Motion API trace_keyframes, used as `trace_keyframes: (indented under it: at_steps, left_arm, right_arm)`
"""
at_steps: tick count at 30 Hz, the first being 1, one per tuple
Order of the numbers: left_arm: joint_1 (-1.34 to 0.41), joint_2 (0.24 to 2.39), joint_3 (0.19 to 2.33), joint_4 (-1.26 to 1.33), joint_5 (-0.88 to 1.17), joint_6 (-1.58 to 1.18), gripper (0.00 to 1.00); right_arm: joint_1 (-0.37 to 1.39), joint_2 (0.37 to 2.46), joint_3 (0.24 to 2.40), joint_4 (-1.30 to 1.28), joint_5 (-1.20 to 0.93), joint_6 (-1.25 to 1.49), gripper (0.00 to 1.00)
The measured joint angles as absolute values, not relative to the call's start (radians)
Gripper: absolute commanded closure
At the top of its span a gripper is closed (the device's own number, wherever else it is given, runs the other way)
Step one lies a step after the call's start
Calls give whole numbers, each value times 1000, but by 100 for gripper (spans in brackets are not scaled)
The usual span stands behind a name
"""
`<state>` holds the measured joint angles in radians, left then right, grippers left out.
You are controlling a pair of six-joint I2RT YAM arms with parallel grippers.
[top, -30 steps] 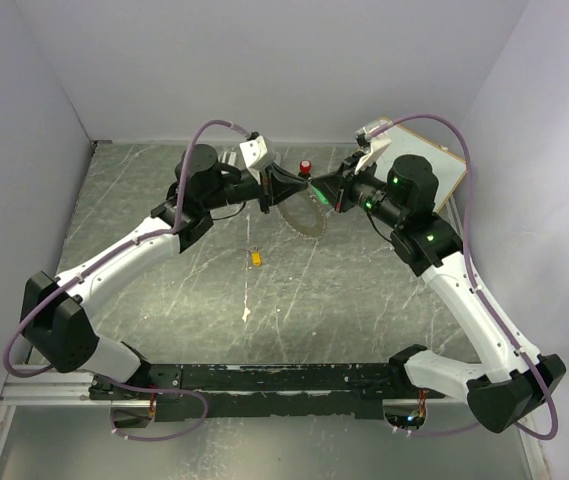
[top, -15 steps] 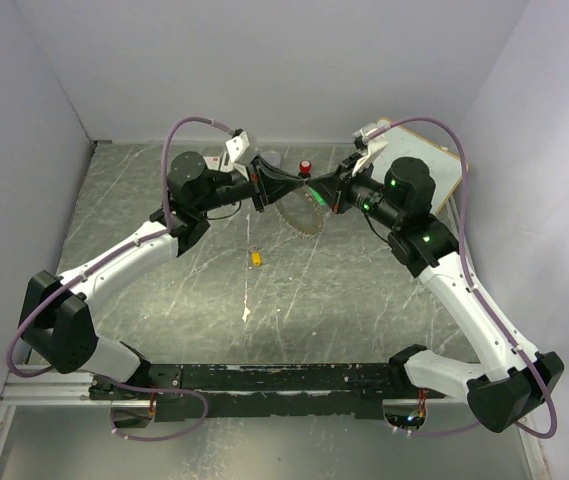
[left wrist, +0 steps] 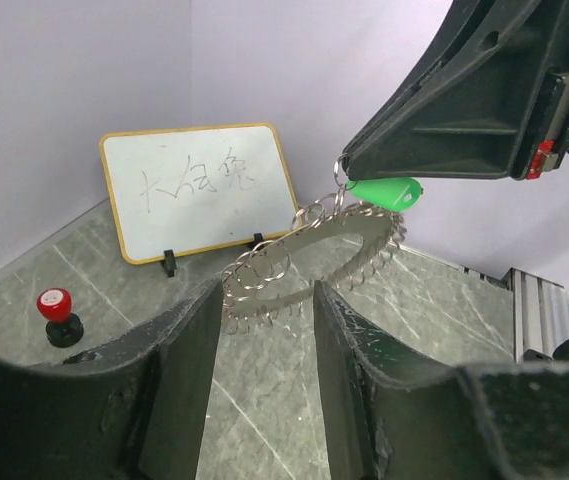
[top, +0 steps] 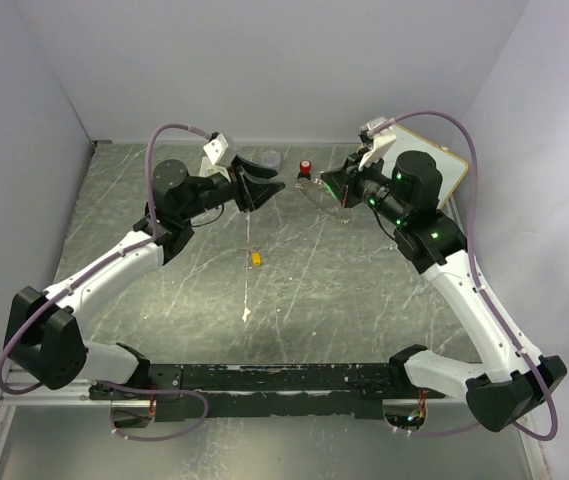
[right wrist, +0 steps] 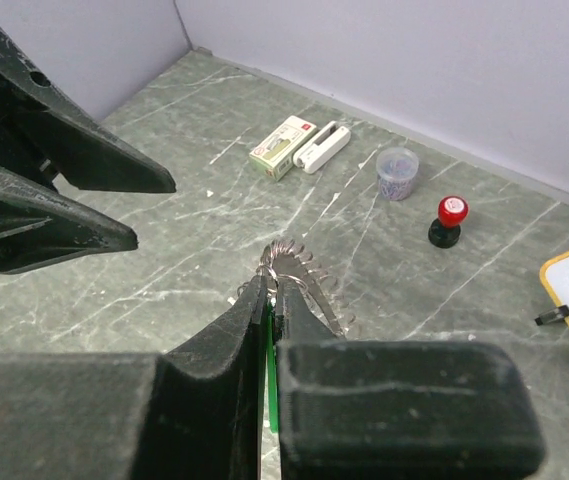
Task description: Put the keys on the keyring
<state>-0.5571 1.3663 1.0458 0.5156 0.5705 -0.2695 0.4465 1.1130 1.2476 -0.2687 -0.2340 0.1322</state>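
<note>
My right gripper [right wrist: 272, 285] is shut on the bright green key [left wrist: 384, 192], seen edge-on between its jaws as a green strip [right wrist: 268, 385]. The toothed silvery keyring [left wrist: 314, 250] hangs tilted in the air from that key's small loop, and it also shows just beyond the right fingertips as the keyring [right wrist: 314, 285]. My left gripper [left wrist: 267, 295] is open just short of the ring's near edge, with nothing between its fingers. In the top view the left gripper [top: 264, 185] faces the right gripper [top: 329, 185] across a small gap. The yellow-orange key [top: 255, 258] lies on the table.
A red-capped black knob [top: 306, 168] stands behind the grippers. A whiteboard [left wrist: 199, 190] leans at the back right. A grey cup [right wrist: 397, 172] and two small white boxes [right wrist: 299, 145] sit by the back wall.
My left gripper has opened, let go of the keyring and drawn back to the left. The ring now hangs from the right gripper alone and has swung towards it.
</note>
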Motion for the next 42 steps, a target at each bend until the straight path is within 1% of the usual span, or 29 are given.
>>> trace_keyframes:
  at_steps: [4,12,23,31,42]
  left_arm:
    - [-558,1356,1068,470,569,-234,48]
    - [-571,1377,1180,385,591,-165,48]
    - [-695,1497,1339,192,609,-21,49]
    - [-724,1517,1357,107,579,39,50]
    - [-728,1532,1368,98,533,64,49]
  right_arm:
    - [446,1116,1262,-281,-228,116,100]
    - [446,1133,1274,-321,-229,97,100]
    - [446,1137,1279,-321,-239,88,100]
    - [446,1138,1279,-323,-248,87,100]
    - [446,1138,1279,-324,-271,87,100]
